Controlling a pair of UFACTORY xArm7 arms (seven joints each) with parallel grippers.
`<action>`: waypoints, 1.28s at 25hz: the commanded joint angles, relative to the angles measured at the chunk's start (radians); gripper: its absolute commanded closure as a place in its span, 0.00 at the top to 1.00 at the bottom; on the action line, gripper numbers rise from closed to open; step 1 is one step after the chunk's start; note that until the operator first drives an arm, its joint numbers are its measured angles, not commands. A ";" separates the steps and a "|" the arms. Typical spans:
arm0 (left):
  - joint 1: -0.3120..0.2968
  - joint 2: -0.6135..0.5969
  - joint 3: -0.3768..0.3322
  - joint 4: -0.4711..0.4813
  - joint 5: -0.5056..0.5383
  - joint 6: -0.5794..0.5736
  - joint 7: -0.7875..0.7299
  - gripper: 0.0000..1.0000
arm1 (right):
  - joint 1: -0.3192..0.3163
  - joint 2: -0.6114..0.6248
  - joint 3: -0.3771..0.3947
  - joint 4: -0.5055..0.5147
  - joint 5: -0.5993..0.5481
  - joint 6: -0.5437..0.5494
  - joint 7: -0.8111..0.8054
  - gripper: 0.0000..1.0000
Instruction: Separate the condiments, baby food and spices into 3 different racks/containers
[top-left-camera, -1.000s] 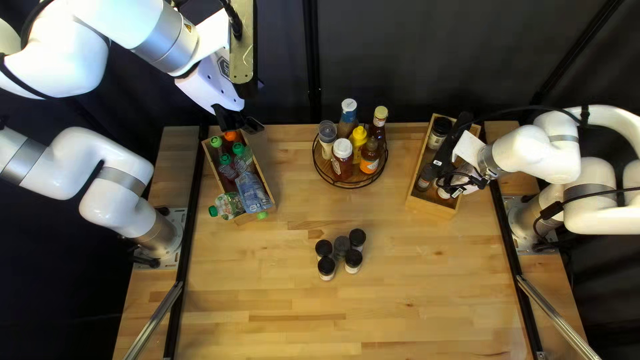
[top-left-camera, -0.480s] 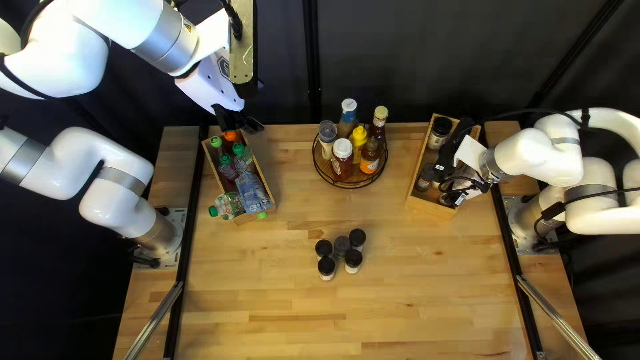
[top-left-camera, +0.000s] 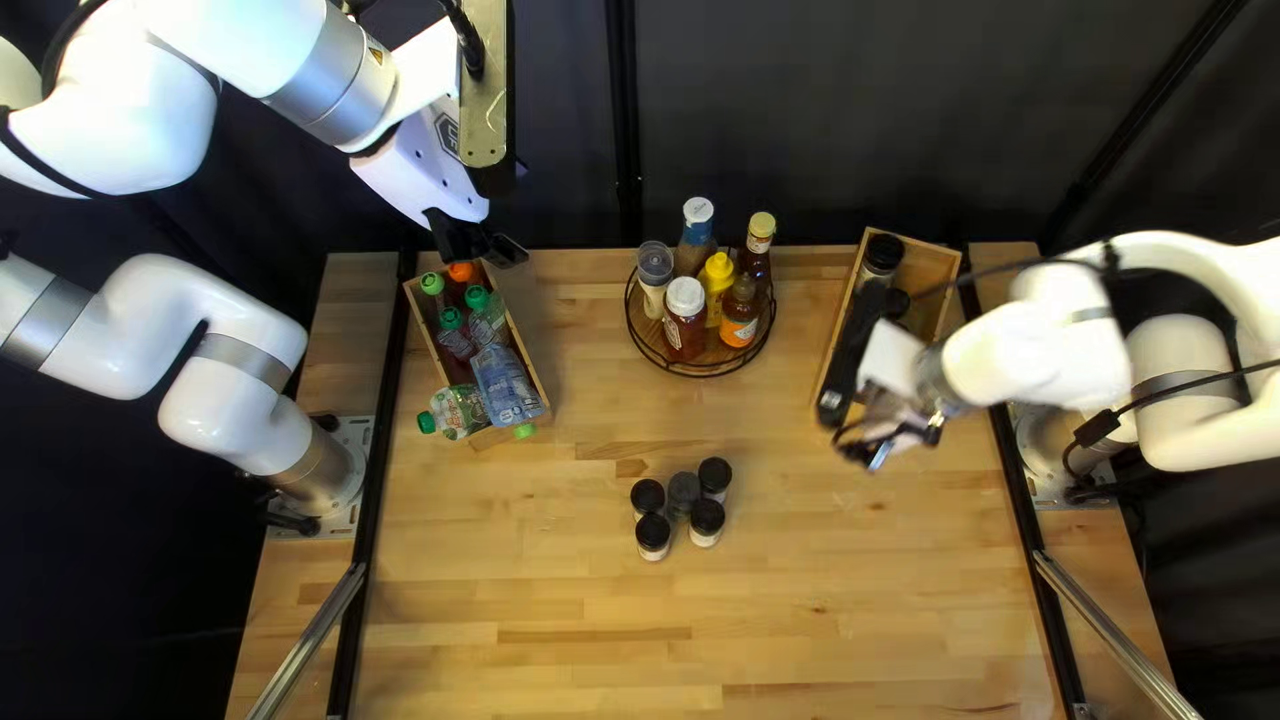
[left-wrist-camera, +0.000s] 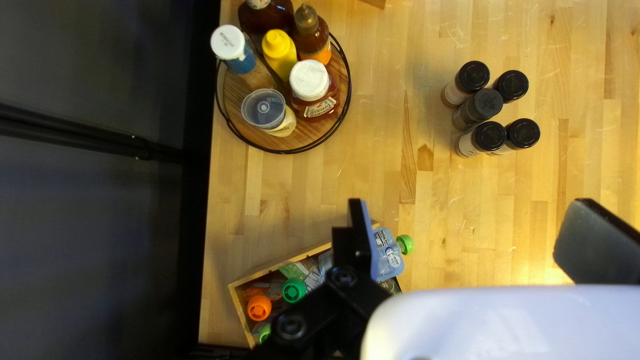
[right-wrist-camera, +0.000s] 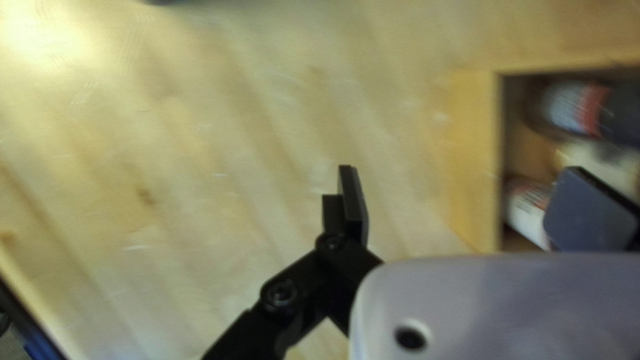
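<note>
Both my tools are wide open with nothing between their fingers. In the top left view, my left tool [top-left-camera: 483, 248] hangs at the desk's [top-left-camera: 800, 627] far edge, above the far end of the left wooden box [top-left-camera: 519, 336], and my right tool [top-left-camera: 886, 440] is over the near end of the right wooden box [top-left-camera: 836, 324]. The wrist views show each pair's spread much more clearly.

The left box sits by the desk's far left corner with the baby food pouches [top-left-camera: 504, 380]; a clear one [top-left-camera: 460, 414] juts over its left side, mostly hidden in my left wrist view. The round rack [top-left-camera: 707, 358] stands near the middle of the far edge with the condiments. From above I see the yellow cap [top-left-camera: 762, 224] of its dark bottle, which my left wrist view cuts off.

In the right box, near the far right corner, the top left view shows black-capped jars [top-left-camera: 882, 251]; my right wrist view, though blurred, adds a red-banded jar [right-wrist-camera: 580, 110] that my arm covers from above. Five more spice jars [top-left-camera: 684, 490] stand clustered mid-desk, outside the containers.
</note>
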 commanded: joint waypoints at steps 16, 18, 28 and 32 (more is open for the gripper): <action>0.000 0.000 0.000 0.000 0.000 0.000 0.000 1.00 | 0.011 0.419 -0.168 0.231 0.465 -0.223 -1.150 1.00; 0.000 0.000 0.000 0.000 0.000 0.000 0.000 1.00 | 0.009 0.453 -0.167 0.265 0.463 -0.219 -1.160 1.00; 0.000 0.000 0.000 0.000 0.000 0.000 0.000 1.00 | 0.026 0.433 -0.171 0.257 0.413 -0.204 -1.124 0.00; 0.000 0.000 0.000 0.000 0.000 0.000 0.000 1.00 | 0.033 0.356 -0.170 0.207 0.362 -0.180 -1.065 0.00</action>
